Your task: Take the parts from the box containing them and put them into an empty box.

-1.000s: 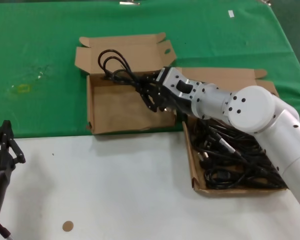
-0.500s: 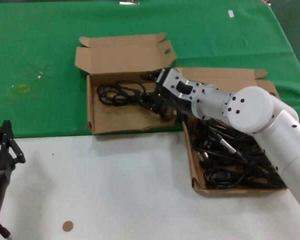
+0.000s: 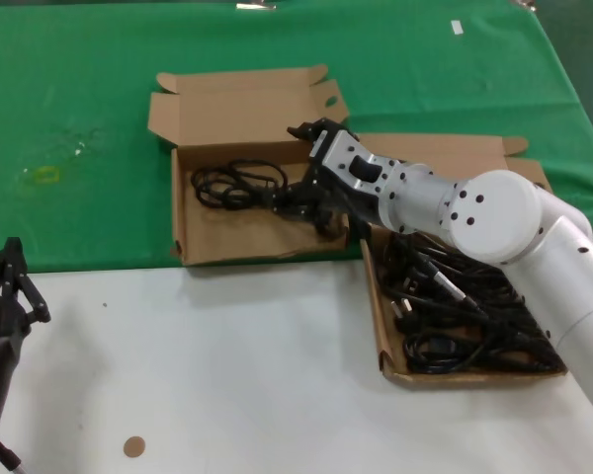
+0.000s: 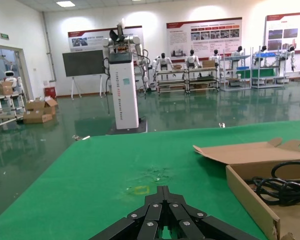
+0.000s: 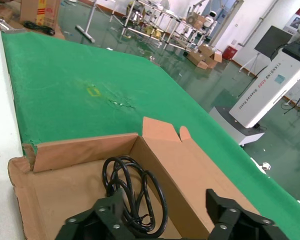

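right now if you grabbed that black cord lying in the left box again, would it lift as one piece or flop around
Probably floppy: the black cord lies in loose, uneven loops on the floor of the left box, with only a thin tie binding them near the plug end, so they would likely sag and trail. Its chunkier plug end, beneath the open right gripper, would probably hang lowest. It looks unlikely to roll.

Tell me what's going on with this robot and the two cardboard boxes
The robot is moving coiled black power cords from the full box on its right into the other box. One cord now lies inside that box, and the right gripper sits just above its plug end with jaws open, apparently having let go. More cords remain piled in the full box. The left gripper waits idle at the near left, over the white tabletop.
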Controlling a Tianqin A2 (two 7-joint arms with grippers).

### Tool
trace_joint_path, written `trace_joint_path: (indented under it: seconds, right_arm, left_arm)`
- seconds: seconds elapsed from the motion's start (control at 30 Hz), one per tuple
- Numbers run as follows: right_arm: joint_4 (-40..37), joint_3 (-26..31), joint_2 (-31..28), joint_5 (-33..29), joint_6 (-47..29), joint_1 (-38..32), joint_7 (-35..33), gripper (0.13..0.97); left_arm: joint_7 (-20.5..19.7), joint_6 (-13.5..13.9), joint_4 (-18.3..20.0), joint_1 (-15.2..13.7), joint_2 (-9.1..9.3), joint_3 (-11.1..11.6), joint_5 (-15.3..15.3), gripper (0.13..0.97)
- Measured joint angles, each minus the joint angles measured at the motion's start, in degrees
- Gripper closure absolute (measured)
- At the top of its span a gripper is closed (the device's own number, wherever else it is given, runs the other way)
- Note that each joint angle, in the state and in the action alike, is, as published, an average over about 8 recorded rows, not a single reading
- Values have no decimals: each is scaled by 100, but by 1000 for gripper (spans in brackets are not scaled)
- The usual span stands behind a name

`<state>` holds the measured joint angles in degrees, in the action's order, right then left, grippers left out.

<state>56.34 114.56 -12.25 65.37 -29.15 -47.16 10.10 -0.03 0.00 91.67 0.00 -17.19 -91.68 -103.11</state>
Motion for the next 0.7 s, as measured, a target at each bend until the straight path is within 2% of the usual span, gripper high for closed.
trace_joint_path:
  seconds: [0.17,0.3,0.4,0.57,0.7]
  right_arm:
    - [77,-47,-11,70,55,96,-10,447]
    - [206,-131,-29,210,163,269,-49,447]
    - [327,-209,-46,340,263,431,-85,380]
    - [552,-355,-77,581,449,732,-150,269]
    - [740,-477,-103,781,604,985,-205,229]
  left_arm:
    - [0,0,0,0,0,0,0,946]
    - [0,0,0,0,0,0,0,933]
    - [0,0,0,0,0,0,0,926]
    - [0,0,0,0,0,0,0,864]
    - [0,0,0,0,0,0,0,827]
